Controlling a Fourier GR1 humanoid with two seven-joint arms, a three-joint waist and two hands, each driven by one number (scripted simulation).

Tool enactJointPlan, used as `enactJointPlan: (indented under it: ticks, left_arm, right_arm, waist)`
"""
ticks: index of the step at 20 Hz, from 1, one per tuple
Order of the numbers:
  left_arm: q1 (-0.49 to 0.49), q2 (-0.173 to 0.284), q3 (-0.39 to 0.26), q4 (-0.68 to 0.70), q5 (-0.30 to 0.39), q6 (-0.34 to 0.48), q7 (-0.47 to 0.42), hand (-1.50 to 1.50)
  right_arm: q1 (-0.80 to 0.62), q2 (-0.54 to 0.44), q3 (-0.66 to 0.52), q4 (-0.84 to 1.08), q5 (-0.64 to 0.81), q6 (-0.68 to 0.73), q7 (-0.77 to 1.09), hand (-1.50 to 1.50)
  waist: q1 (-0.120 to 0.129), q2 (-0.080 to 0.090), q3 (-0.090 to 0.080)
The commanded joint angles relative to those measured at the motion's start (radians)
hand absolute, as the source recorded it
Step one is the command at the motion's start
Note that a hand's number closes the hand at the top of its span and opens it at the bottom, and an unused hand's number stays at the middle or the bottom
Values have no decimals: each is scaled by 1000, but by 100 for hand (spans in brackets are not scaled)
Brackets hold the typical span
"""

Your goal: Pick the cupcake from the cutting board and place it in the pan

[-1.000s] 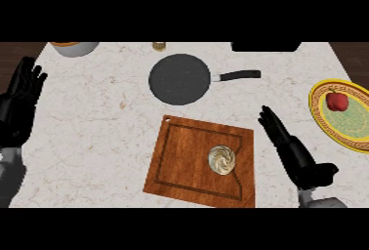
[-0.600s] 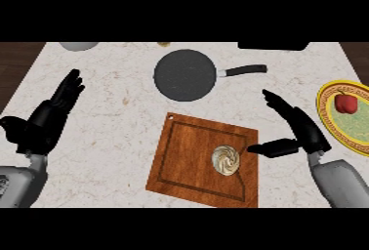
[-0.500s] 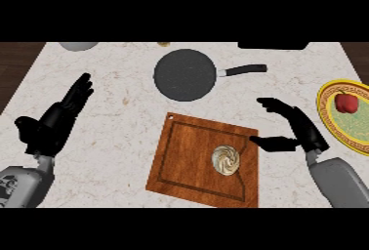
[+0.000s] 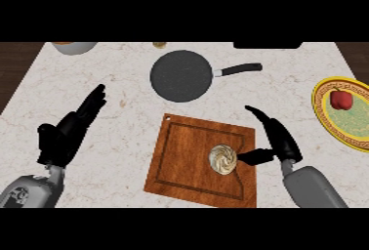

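Closer than a moment ago, the right hand [image 4: 277, 139] reaches its thumb almost to the cupcake [image 4: 223, 159] on the cutting board [image 4: 184, 161], fingers unclenched, the pan [image 4: 181, 75] beyond, left hand [image 4: 69, 132] spread.

Kitchen: marble counter [image 4: 137, 63], pan [image 4: 181, 75], cutting board [image 4: 184, 166]

1. The cutting board [image 4: 194, 163] lies near the middle of the worktop [image 4: 130, 78]; the cupcake [image 4: 222, 159] sits on its right half.
2. The pan [image 4: 181, 75] lies beyond the board, handle pointing right.
3. A plate [image 4: 328, 119] at the right edge carries a red pepper [image 4: 341, 99].
4. The right hand [image 4: 277, 139] is just right of the cupcake; the left hand [image 4: 71, 129] is well left of the board.
5. A bowl [image 4: 73, 46] stands at the far left.
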Motion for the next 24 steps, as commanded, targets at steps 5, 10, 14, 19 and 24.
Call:
enactJointPlan:
  ticks: [5,10,14,19,24]
  left_arm:
    - [32,-39,-26,-1,-49,29,-3,0]
    - [11,-36,-23,29,-43,-2,-8,0]
    - [3,-24,13,8,-15,-19,2,0]
    - [-17,-72,-8,-35,-48,17,76,0]
    - [-45,-54,42,29,-32,-36,40,0]
  right_arm:
    - [-171,-129,96,-68,76,336,323,-150]
    - [-307,-63,167,-15,3,636,528,-150]
    - [-399,37,158,13,-92,808,737,-150]
    - [-472,151,130,136,-117,839,830,-150]
    - [-422,226,206,59,-71,781,935,-150]
  waist:
    - [2,-4,-1]
    - [10,0,-2]
    - [10,-3,-1]
    - [5,0,1]
    - [-8,0,0]
